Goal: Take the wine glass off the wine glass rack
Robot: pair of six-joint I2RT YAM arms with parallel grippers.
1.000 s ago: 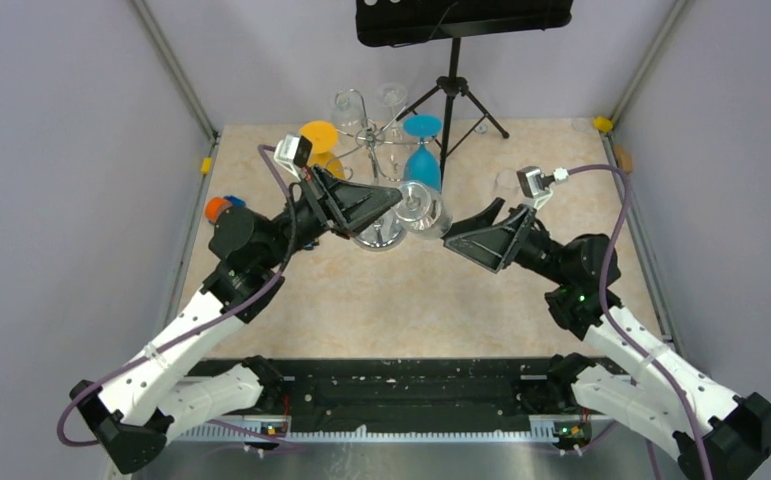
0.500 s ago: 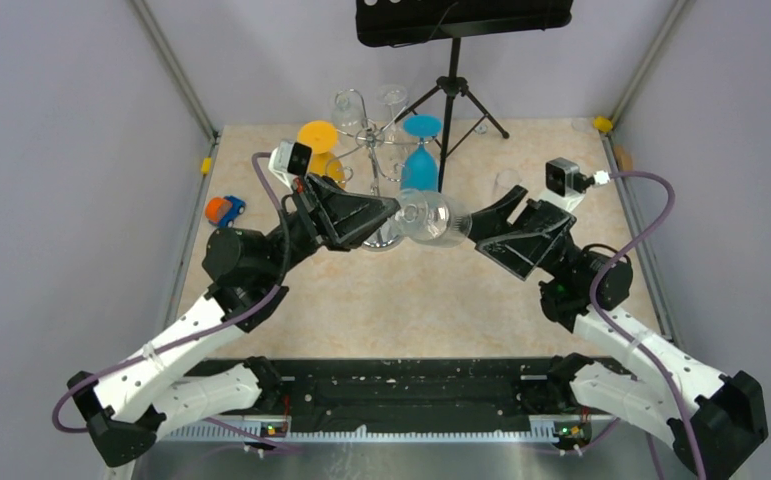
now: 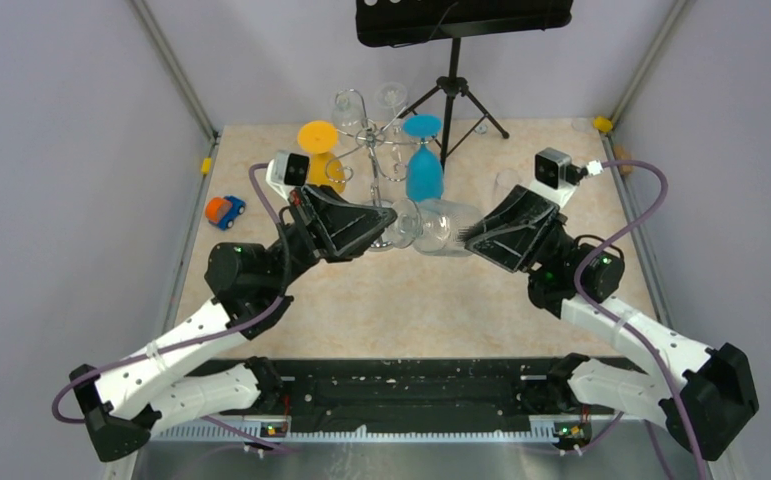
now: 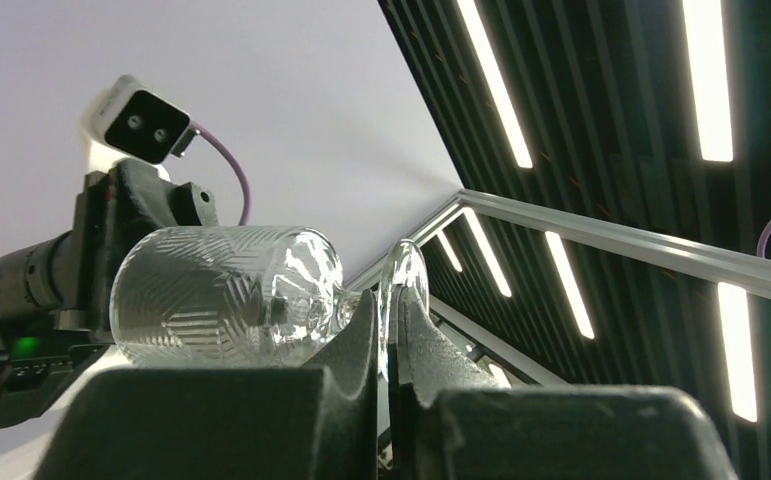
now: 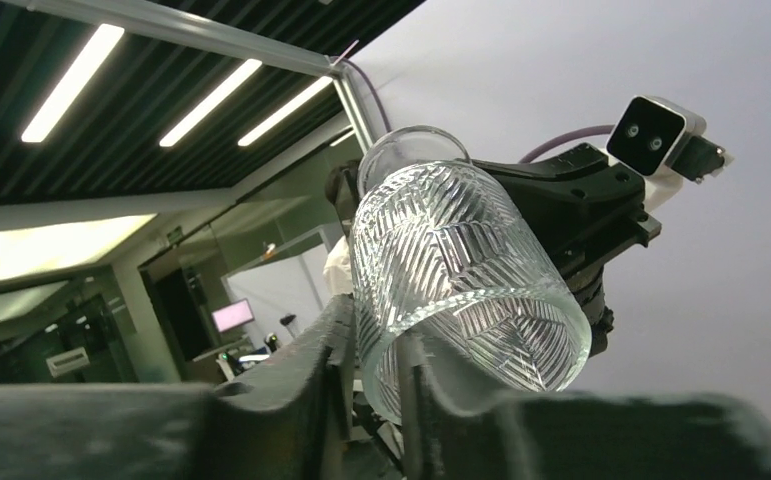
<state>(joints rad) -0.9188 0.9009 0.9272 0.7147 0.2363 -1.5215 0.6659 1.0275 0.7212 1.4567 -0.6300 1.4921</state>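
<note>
The wine glass (image 3: 431,225), clear with a cut herringbone pattern, lies on its side in the air between the two arms. It is in front of the chrome wine glass rack (image 3: 369,135) and clear of its hooks. An orange glass (image 3: 318,137) and a blue glass (image 3: 423,165) hang on the rack.

The left gripper (image 3: 386,228) is clamped on the edge of the foot. In the left wrist view its fingers (image 4: 361,340) meet on the edge of the foot disc, with the rest of it standing up behind them.

The right gripper (image 3: 471,232) is at the open mouth of the bowl. In the right wrist view its fingers (image 5: 336,345) are drawn in close on the rim wall, one inside the bowl and one outside, and appear to pinch it.

I judge that the glass is off the rack and the step in hand is a handover from left to right. The next move calls for the right grip to be firm before the left lets go of the foot. The glass then needs turning upright and setting on the table (image 3: 361,300). A thin rim pinch could slip or twist under the bowl's weight.
</note>
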